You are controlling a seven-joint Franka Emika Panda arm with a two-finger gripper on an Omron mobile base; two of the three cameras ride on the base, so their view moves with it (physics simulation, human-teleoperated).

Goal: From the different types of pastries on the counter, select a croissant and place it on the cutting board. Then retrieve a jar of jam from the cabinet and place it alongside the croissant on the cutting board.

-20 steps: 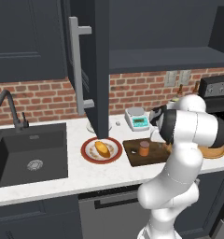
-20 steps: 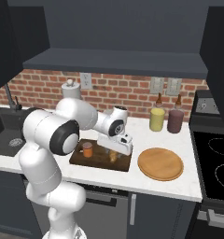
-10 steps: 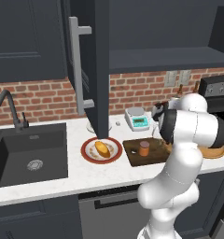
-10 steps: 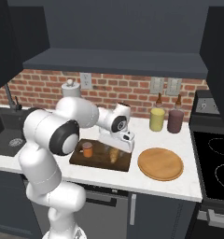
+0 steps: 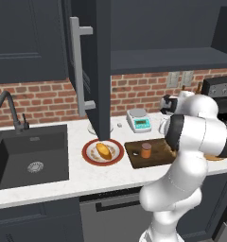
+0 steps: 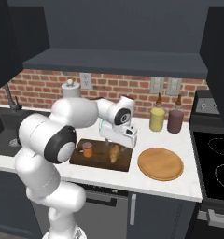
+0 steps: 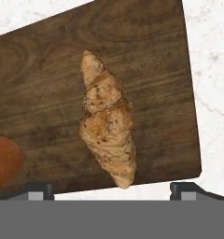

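The brown ridged croissant lies flat on the dark cutting board, loose, with my open gripper hovering straight above it, one fingertip off each side. In the right base view the croissant rests on the board's right half under the gripper. The orange jar of jam stands upright on the board's left half, also seen as the jar on the board. A golden bun sits apart on a red-rimmed plate. The cabinet door stands open.
A round tan wooden plate lies right of the board. A yellow bottle and a maroon bottle stand by the brick wall. A kitchen scale sits behind the board. The black sink is at left, the stove at right.
The hand has lifted a little above the croissant. Croissant and jar stay where they were on the board.
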